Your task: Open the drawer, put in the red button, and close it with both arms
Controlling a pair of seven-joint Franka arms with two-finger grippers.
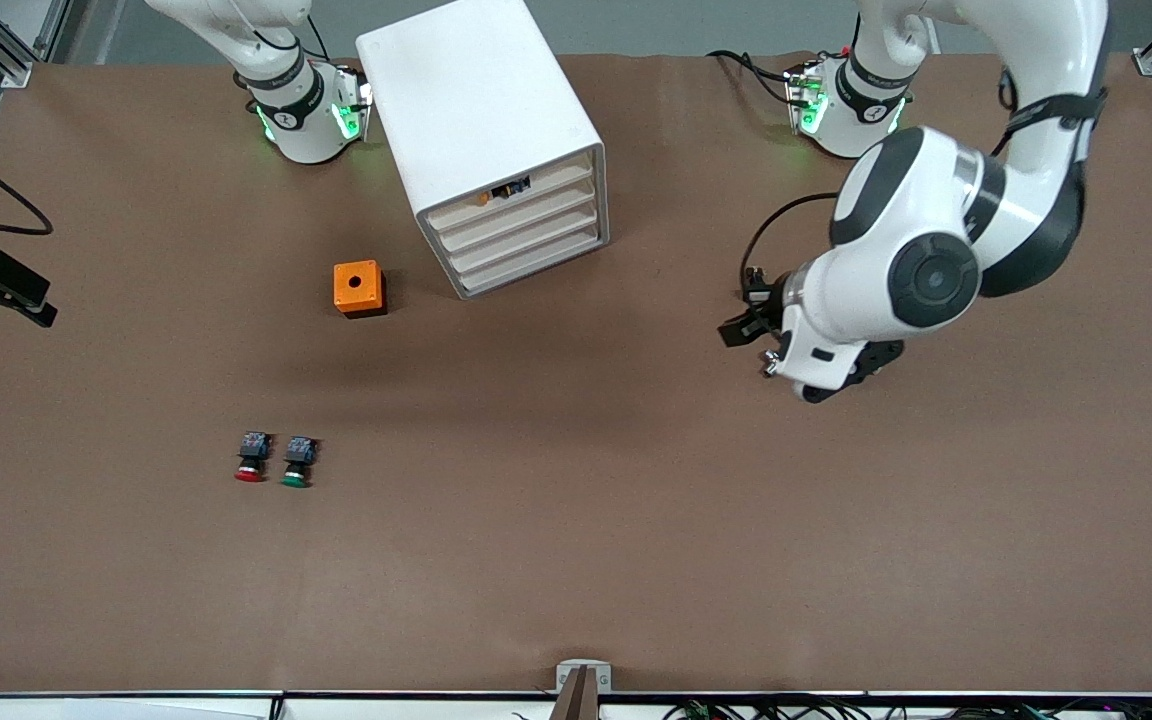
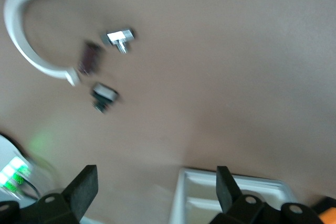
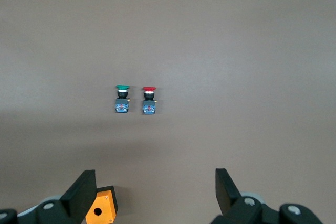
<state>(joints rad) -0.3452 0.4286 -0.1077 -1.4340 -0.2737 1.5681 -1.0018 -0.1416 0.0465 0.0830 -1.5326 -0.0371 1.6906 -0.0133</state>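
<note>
**Both buttons on the mat, drawers shut, grippers spread**

Nearest the front camera lie two small push-buttons, side by side and not quite touching, on the brown table [image 1: 636,520]. Of the pair, the red button [image 1: 251,458] sits toward the right arm's end of the table and the green button [image 1: 297,463] just beside it; each lies on its side with its coloured cap turned toward the front camera and its black body pointing toward the cabinet. Farther from the camera than the buttons stands an orange box [image 1: 359,288] with a round hole in its top face, and beside that, toward the left arm's end, the white cabinet [image 1: 481,130] with four stacked drawers. The drawer [image 1: 521,209], second from the top, is pushed in flush with the others; orange and black parts show through the top drawer above it.

The right gripper [image 3: 155,190] hangs released, its two fingers well apart. In the right wrist view the red button and the green button lie well ahead of the open jaws, roughly between the lines of the two fingers, and the orange box sits just beside one finger. Both arms' bases show in the front view.

The left gripper [image 2: 157,190] is also released, jaws spread wide, and holds nothing. It hovers over bare table toward the left arm's end, well apart from the cabinet. In the left wrist view a corner of the cabinet shows close between and beside the fingers, with the orange box at the edge.
</note>
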